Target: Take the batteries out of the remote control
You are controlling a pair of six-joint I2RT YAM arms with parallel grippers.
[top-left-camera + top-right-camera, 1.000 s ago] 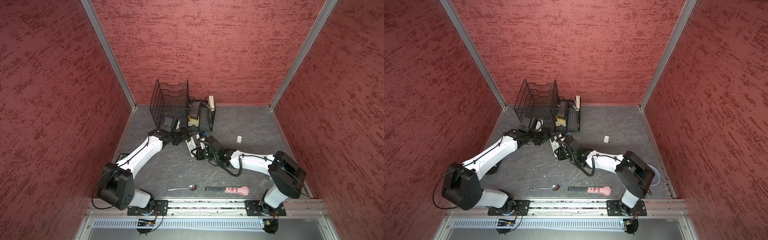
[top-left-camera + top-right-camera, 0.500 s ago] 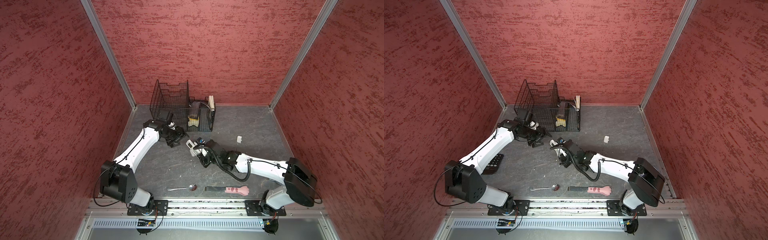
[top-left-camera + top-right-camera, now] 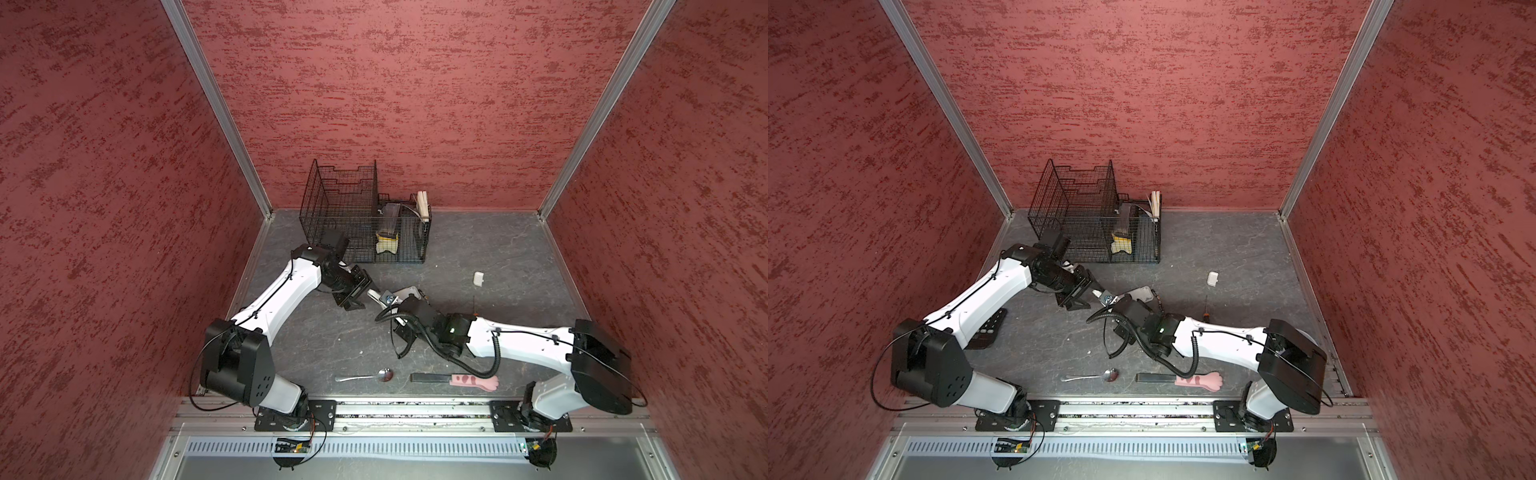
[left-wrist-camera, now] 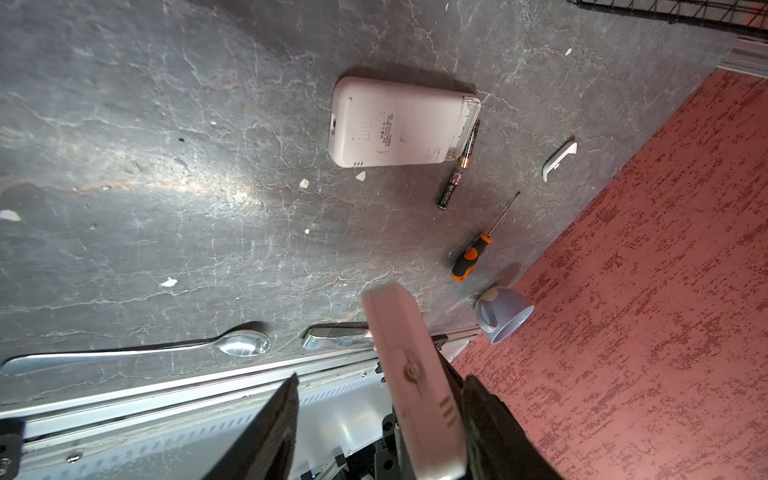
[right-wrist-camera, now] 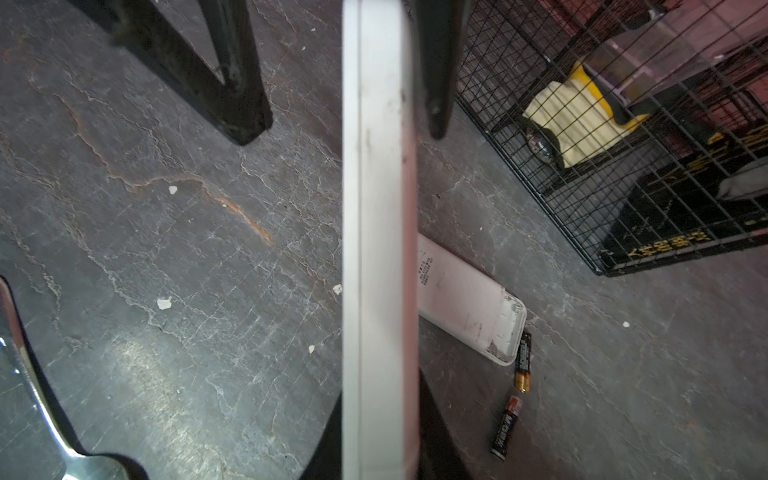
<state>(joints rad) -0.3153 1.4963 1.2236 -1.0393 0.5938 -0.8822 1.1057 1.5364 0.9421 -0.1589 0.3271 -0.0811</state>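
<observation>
Top views both show the right gripper (image 3: 397, 305) mid-surface, jaws clamped on a white remote (image 3: 380, 296) above the surface (image 3: 498, 249). The left gripper (image 3: 365, 295) meets the remote's free end. Left wrist view: the left jaws stand apart around that remote, with a gap on one side. A second remote (image 4: 395, 124) lies back up, with two batteries (image 4: 451, 187) just beside its open end. Right wrist view: the batteries lie end to end on the surface near the wire basket (image 5: 623, 208).

A black wire basket (image 3: 332, 208) stands against the back wall. A shiny metal spoon (image 3: 363, 377) lies near a pink-handled knife (image 3: 453, 379).
</observation>
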